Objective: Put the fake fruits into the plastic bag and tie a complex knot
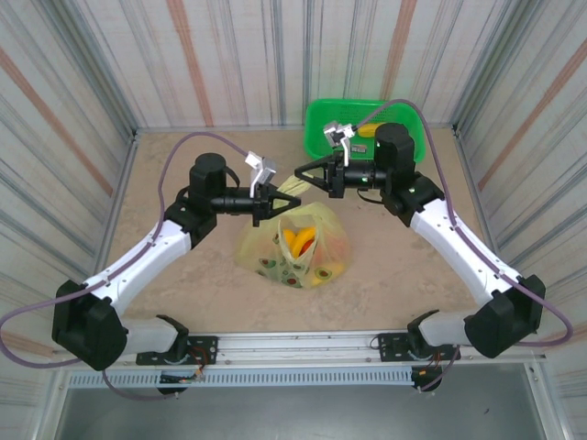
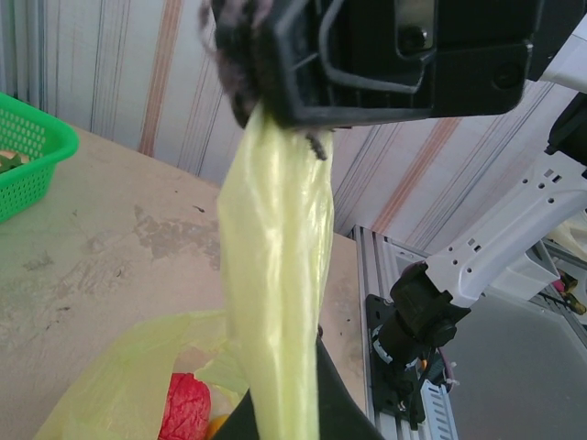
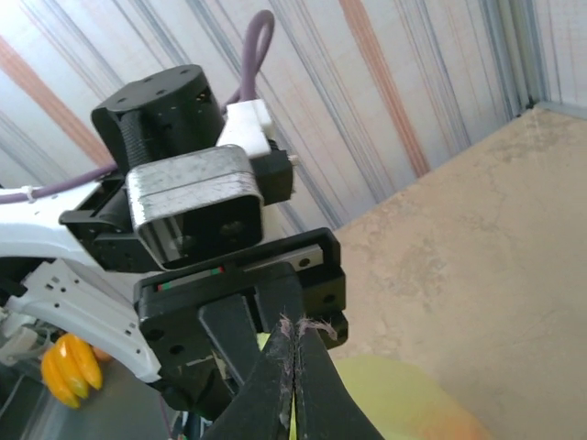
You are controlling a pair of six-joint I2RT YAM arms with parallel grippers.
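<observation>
At the middle of the table [image 1: 183, 293] the bag [image 1: 292, 249] sits with fruits [image 1: 301, 240] inside, one handle [image 2: 275, 275] pulled up taut. The left gripper [image 1: 276, 203] is shut, with the handle's lower end passing across its fingers. The right gripper [image 1: 300, 172] has its fingers pressed together at the upper end, though whether they pinch it cannot be told. A basket [image 1: 321, 119] stands behind.
</observation>
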